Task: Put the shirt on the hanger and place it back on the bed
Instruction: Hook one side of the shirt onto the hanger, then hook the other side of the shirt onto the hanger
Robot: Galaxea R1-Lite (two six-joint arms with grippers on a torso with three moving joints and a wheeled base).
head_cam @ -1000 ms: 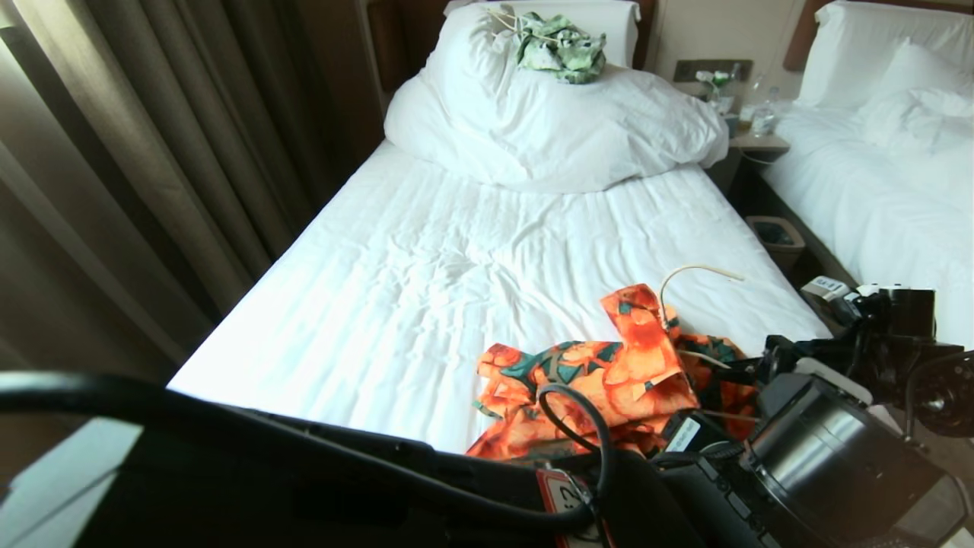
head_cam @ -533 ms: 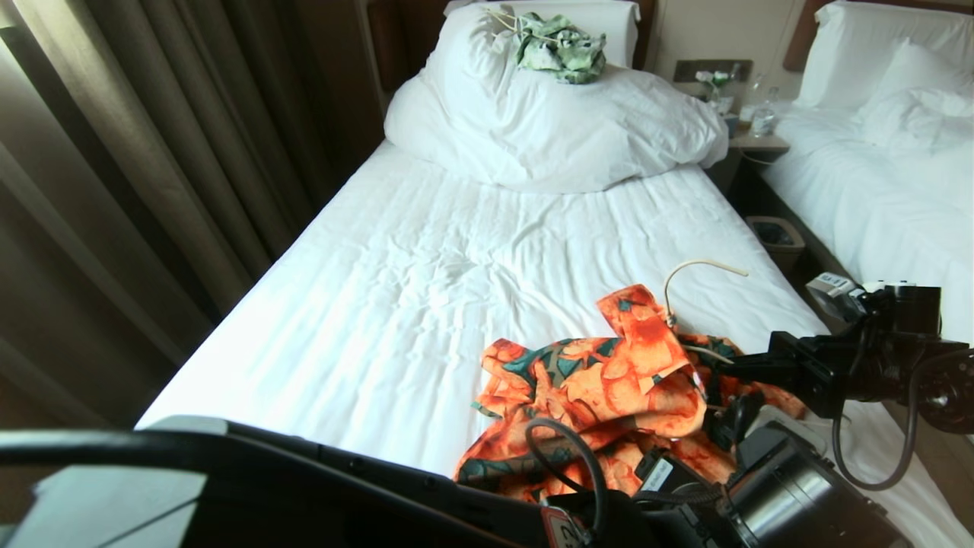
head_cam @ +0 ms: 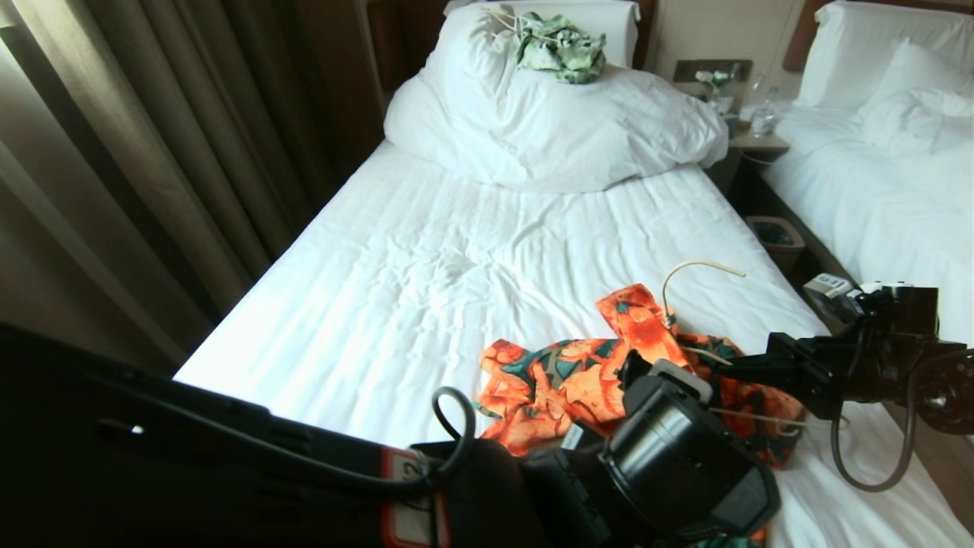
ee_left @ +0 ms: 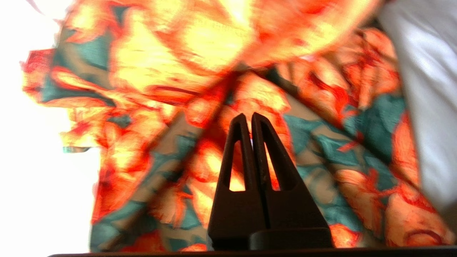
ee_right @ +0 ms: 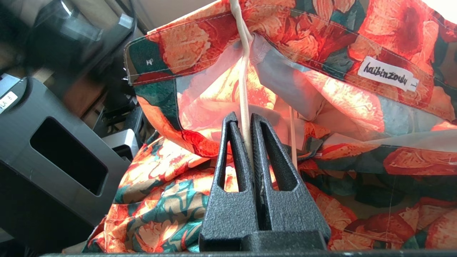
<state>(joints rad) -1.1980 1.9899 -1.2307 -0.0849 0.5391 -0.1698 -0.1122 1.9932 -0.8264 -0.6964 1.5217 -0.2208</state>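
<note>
Nearest, left gripper (ee_left: 251, 117) closed, over shirt (head_cam: 563, 377) crumpled by bed's (head_cam: 396, 304) near right corner. Right gripper (ee_right: 242, 119) pinched on hanger (head_cam: 689, 293) wire; hook sticks out toward headboard, curving right.

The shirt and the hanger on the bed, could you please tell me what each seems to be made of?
The shirt: thin woven cloth, matte, likely cotton or rayon; light glows through it and it crumples softly. The hanger: thin cream rod, smooth; coated wire or plastic, I cannot tell which.
</note>
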